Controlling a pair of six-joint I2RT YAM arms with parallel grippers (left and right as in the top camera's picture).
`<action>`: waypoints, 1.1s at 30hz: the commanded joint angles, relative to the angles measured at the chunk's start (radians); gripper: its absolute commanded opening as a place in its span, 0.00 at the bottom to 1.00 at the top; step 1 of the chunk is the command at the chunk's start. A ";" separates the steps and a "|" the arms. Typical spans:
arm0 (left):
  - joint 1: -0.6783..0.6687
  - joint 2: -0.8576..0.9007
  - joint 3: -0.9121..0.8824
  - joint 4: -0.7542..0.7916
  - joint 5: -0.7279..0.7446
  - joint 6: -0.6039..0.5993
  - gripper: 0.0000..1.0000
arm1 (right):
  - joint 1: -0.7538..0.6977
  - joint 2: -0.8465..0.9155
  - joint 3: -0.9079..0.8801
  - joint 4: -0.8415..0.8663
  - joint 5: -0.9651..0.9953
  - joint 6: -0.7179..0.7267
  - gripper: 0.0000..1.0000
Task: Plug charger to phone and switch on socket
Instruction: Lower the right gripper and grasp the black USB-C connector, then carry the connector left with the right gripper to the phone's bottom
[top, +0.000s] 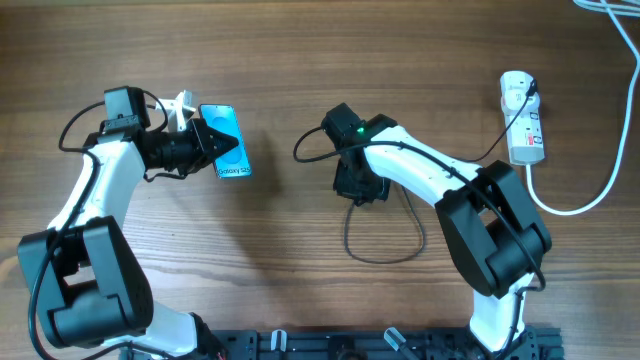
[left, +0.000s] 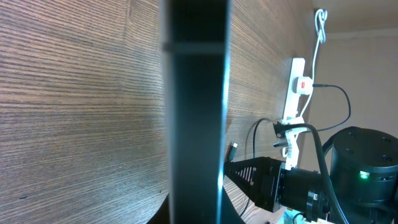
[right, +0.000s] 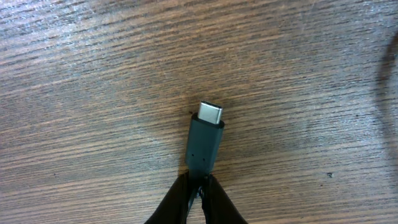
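Over the tabletop (top: 300, 60), the left tool (top: 222, 147) is gripping the phone (top: 222, 118) while, right of the phone, the right tool (right: 199, 190) is pinching the charger (right: 205, 140) behind its connector; the plugging step is seemingly beginning, calling for aligning tip with port.

The table (top: 300, 60) is warm brown wood with fine, straight grain running across it. The phone (top: 232, 150) has a light blue-teal screen with dark lettering at one end. The charger (top: 385, 258) is a thin black cable, and its connector (right: 204, 146) is dark grey with a silver tip (the metal catches a faint sheen). The socket (top: 522, 118) is white with small red marks, and its lead (top: 600, 190) is white too. The left arm (top: 90, 190) and right arm (top: 420, 168) are white with black joints. A green light (top: 359, 129) glows on the right one.
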 joint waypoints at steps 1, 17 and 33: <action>0.002 -0.009 0.000 0.003 0.021 0.023 0.04 | 0.004 0.045 -0.008 0.007 -0.004 0.003 0.08; 0.002 -0.009 0.000 0.004 0.021 0.020 0.04 | 0.004 -0.053 0.005 0.106 -0.300 -0.538 0.04; 0.002 -0.009 0.000 0.012 0.105 0.032 0.04 | 0.115 -0.138 -0.073 0.320 -1.074 -0.988 0.04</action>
